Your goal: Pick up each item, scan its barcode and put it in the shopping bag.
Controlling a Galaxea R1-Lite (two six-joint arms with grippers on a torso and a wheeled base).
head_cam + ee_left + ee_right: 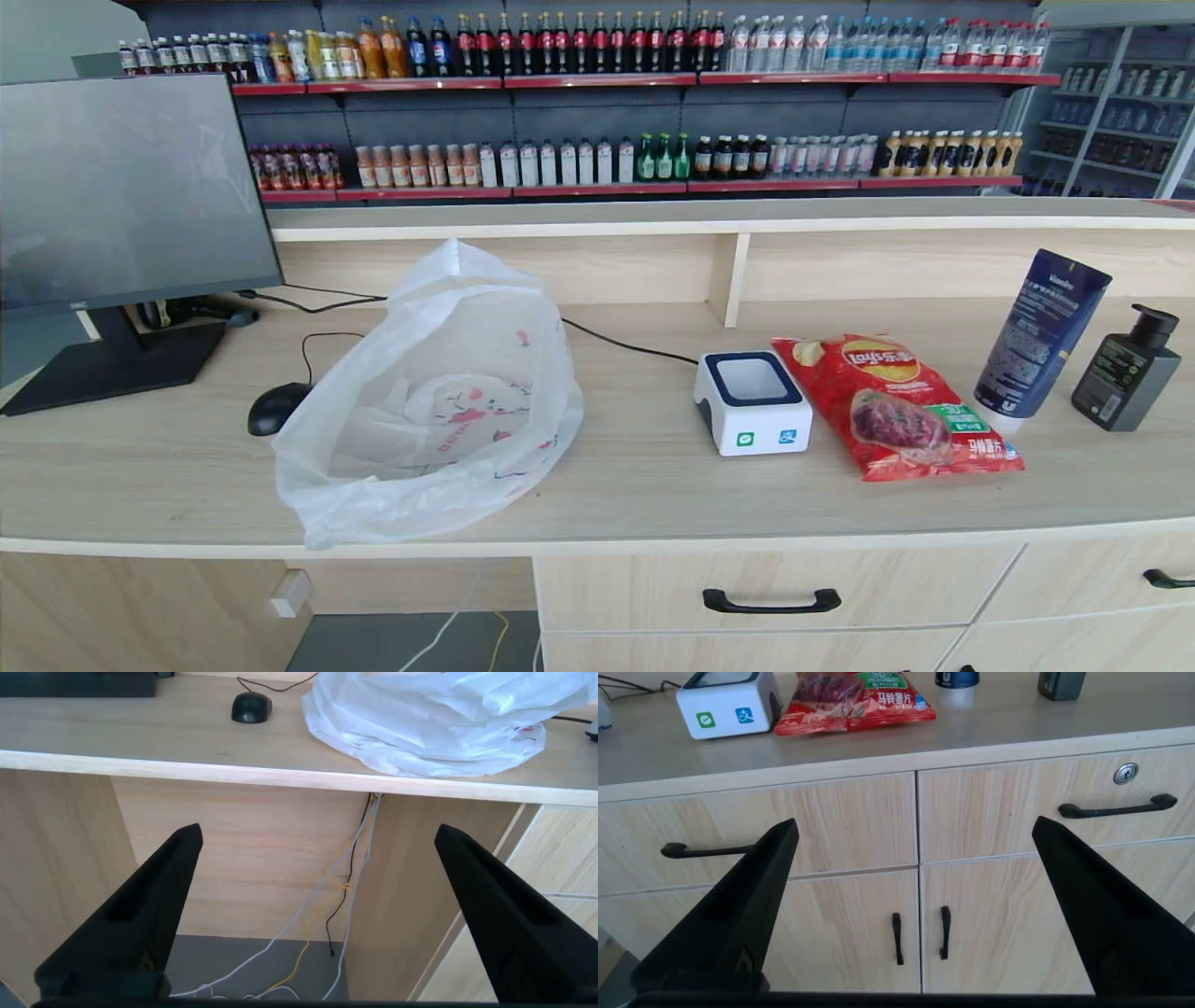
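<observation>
Red chip bag (896, 406), blue tube (1041, 331), pump bottle (1125, 371) all on surface (635, 467), apparently unscanned; shopping bag (439, 401) looks empty; left claw (318, 833), right claw (915, 829) open.

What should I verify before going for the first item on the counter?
1. Left gripper open and empty: ok.
2. Right gripper open and empty: ok.
3. Scanner window facing up and uncovered: ok.
4. Chip bag lying flat right beside the scanner, nothing on top of it: ok. Its barcode side: cannot tell, the front faces up.
5. Blue tube and pump bottle standing, apart from each other: ok.
6. Shopping bag mouth open enough for a drop: ok.
</observation>
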